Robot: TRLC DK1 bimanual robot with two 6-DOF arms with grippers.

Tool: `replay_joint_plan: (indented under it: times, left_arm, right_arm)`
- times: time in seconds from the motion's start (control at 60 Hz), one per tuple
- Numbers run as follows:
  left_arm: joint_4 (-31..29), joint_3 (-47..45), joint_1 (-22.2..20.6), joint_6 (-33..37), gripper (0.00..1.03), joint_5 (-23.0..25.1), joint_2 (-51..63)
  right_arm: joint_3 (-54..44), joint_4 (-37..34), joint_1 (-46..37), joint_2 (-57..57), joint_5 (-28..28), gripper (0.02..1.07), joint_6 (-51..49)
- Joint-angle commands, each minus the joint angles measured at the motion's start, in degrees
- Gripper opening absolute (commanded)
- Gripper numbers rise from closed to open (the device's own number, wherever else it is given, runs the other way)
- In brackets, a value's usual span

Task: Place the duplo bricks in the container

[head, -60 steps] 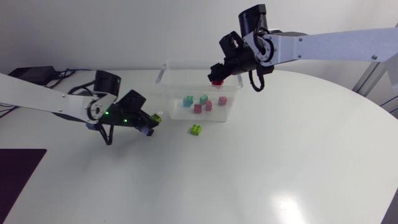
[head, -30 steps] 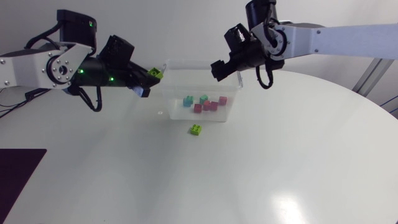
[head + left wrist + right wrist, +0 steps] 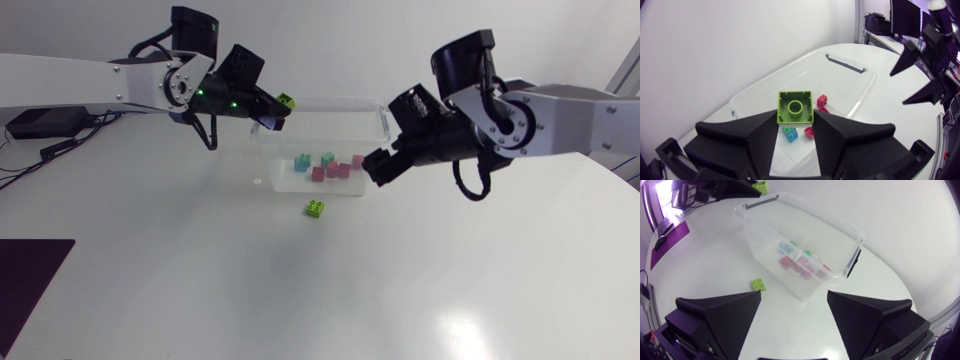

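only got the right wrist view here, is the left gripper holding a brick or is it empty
observer: The left wrist view shows the left gripper shut on a lime green brick, with the brick's hollow underside facing the camera.
operator: ok, and where's my right gripper relative to the box
observer: In the head view the right gripper hangs just off the container's right end wall, outside it. The held brick is at the opposite, far left corner.
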Motion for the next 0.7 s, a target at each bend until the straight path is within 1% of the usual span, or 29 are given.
replay_joint_plan:
  times: [0.0, 0.083, 0.1, 0.117, 0.133, 0.167, 0.183, 0.2, 0.217, 0.233, 0.25, 0.3, 0.4, 0.6, 0.617, 0.683]
  left_arm:
    - [0.6, 4.5, -0.6, -1.5, 0.40, -0.7, 4.2]
    - [0.6, 6.9, -0.9, -1.7, 0.41, -1.8, 6.8]
    - [0.6, 7.5, -1.0, -1.8, 0.42, -2.1, 7.4]
    - [0.6, 8.0, -1.0, -2.0, 0.46, -2.2, 7.8]
    - [0.5, 8.5, -1.0, -2.1, 0.53, -2.3, 8.3]
    - [0.3, 9.0, -1.1, -2.3, 0.70, -2.5, 8.8]
    - [0.3, 9.0, -1.2, -2.3, 0.77, -2.5, 8.9]
    - [0.3, 9.0, -1.3, -2.4, 0.81, -2.6, 8.9]
    - [0.3, 8.9, -1.3, -2.7, 0.90, -2.7, 8.8]
    - [0.3, 8.7, -1.3, -2.8, 0.95, -2.7, 8.7]
    - [0.4, 8.6, -1.4, -2.9, 0.97, -2.7, 8.6]
    - [0.5, 7.6, -1.3, -3.3, 0.98, -2.8, 7.7]
    - [2.8, 2.5, -1.3, -4.3, 0.99, -2.9, 3.7]
    - [11.0, -12.1, -1.9, -6.8, 0.99, -4.9, -6.2]
    - [11.9, -14.4, -2.0, -7.1, 0.99, -5.1, -7.6]
    - [13.4, -18.6, -2.3, -7.4, 0.99, -5.7, -9.9]
  right_arm:
    - [-4.6, 0.6, 1.0, -2.5, -0.1, 0.98, 0.2]
    - [-7.5, 1.0, 1.1, -3.8, -0.1, 0.98, 0.1]
    - [-8.0, 1.1, 1.1, -4.0, -0.2, 0.98, 0.1]
    - [-8.5, 1.1, 1.1, -4.2, -0.1, 0.98, 0.1]
    - [-9.0, 1.3, 1.1, -4.6, -0.2, 0.98, 0.1]
    - [-10.0, 1.4, 1.1, -5.1, -0.2, 0.98, 0.1]
    - [-10.2, 1.4, 1.1, -5.3, -0.2, 0.98, 0.1]
    - [-10.5, 1.4, 1.1, -5.6, -0.2, 0.98, 0.1]
    - [-11.1, 1.6, 1.2, -5.9, -0.2, 0.98, 0.1]
    - [-11.5, 1.7, 1.1, -6.1, -0.2, 0.98, 0.1]
    - [-11.7, 1.7, 1.1, -6.3, -0.2, 0.98, 0.1]
    - [-12.7, 2.0, 1.2, -6.9, -0.2, 0.98, 0.1]
    - [-14.1, 2.3, 1.2, -7.7, -0.2, 0.98, 0.1]
    - [-14.9, 2.5, 1.1, -8.6, -0.2, 0.98, -0.1]
    - [-14.9, 2.5, 1.1, -8.7, -0.2, 0.98, -0.1]
    - [-14.9, 2.5, 1.1, -8.8, -0.2, 0.98, -0.1]
